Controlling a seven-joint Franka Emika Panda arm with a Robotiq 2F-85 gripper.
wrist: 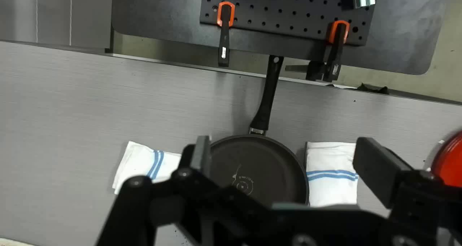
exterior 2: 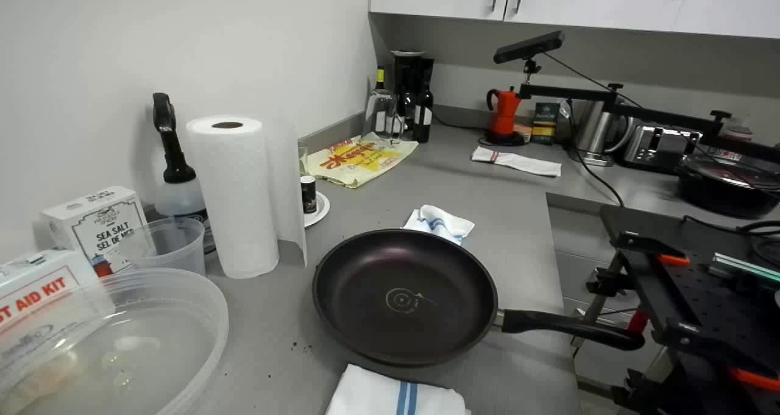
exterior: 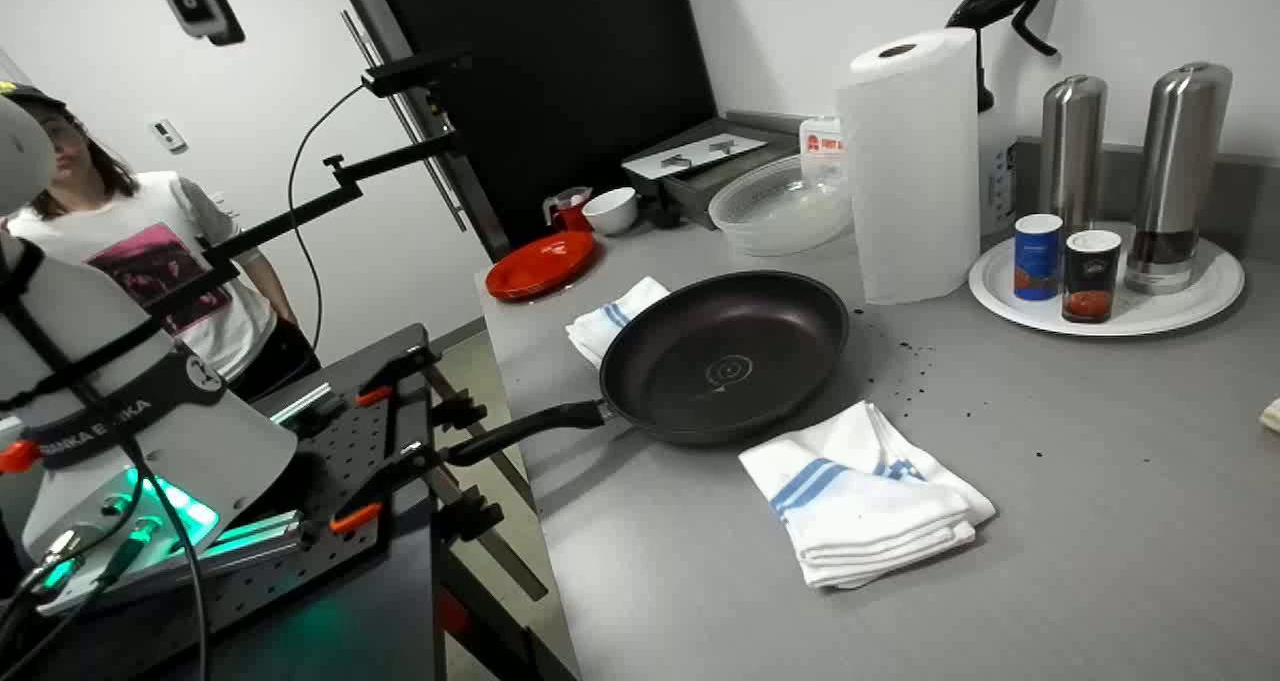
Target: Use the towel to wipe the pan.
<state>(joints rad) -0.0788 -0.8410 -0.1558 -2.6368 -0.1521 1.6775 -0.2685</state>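
My claw (wrist: 287,159) stands spread, gripping nothing. In an exterior view, the near towel (exterior: 870,506) lies folded, right of the pan (exterior: 730,356); a shallow pinch may drop its layers. The handle (exterior: 530,428) juts left past the counter (exterior: 650,571) edge; hard wiping could swivel the unheld pan. The far towel (exterior: 603,319) lies partly hidden behind the pan; reaching there risks a bump.

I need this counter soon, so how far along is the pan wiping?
No wiping looks done: one blue-striped towel and another towel lie on the counter, flanking the pan. Nothing is in hand: in the wrist view, the gripper is open. Probably everything is left: grasping a towel, wiping the pan, then setting the towel down.
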